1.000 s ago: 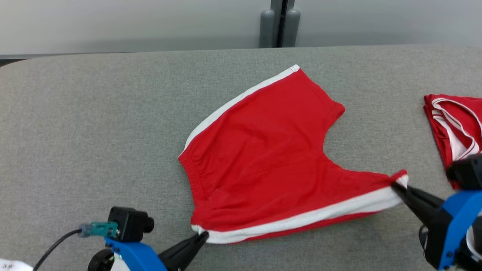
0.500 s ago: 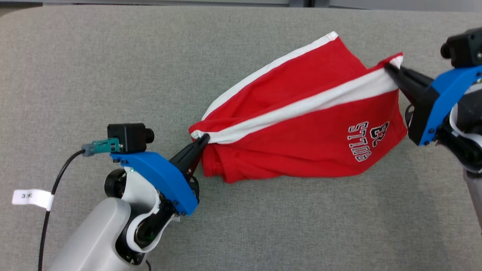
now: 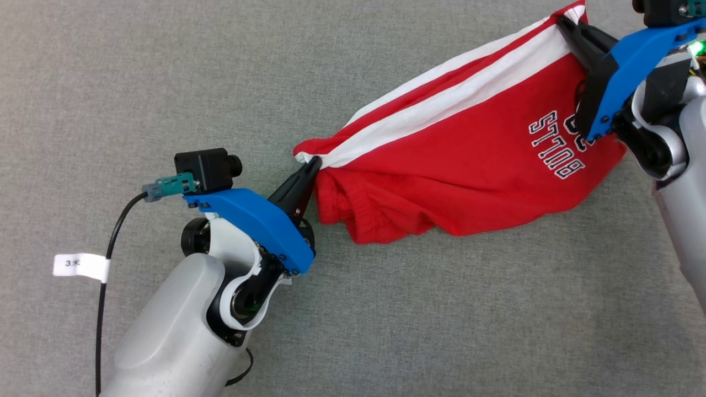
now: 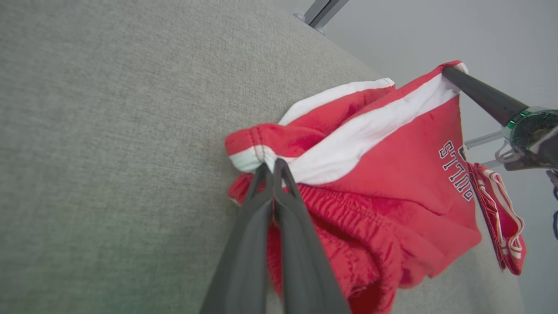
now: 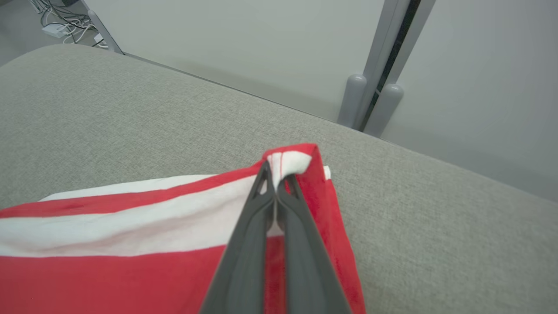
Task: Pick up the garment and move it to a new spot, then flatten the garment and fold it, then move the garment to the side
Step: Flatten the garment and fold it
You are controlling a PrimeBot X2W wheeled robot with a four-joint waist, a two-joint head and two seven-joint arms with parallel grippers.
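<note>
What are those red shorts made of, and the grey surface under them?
The red shorts look like a soft cotton-type knit, matte: they drape and bunch, with a gathered elastic waistband. The grey surface looks like a woven or felted fabric covering, matte, with a fine heathered grain; what lies beneath cannot be told.

garment (image 3: 469,149) over tabletop (image 3: 165,82), hung between both grippers | left gripper (image 3: 313,162) on its left end | right gripper (image 3: 562,22) on its right end, nearer the far edge | second garment (image 4: 501,218) on tabletop, right of it
</note>
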